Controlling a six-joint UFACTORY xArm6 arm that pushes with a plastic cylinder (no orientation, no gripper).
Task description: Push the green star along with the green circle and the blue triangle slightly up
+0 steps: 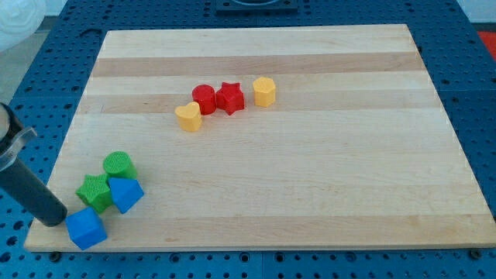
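The green star lies near the board's bottom left corner. The green circle touches it at the upper right, and the blue triangle touches it at the right. My tip rests on the board at the lower left of the green star, a short gap from it. A blue cube sits just right of my tip and just below the star.
Near the board's upper middle stand a yellow heart, a red circle, a red star and a yellow hexagon in a row. The wooden board's left edge runs right behind my tip.
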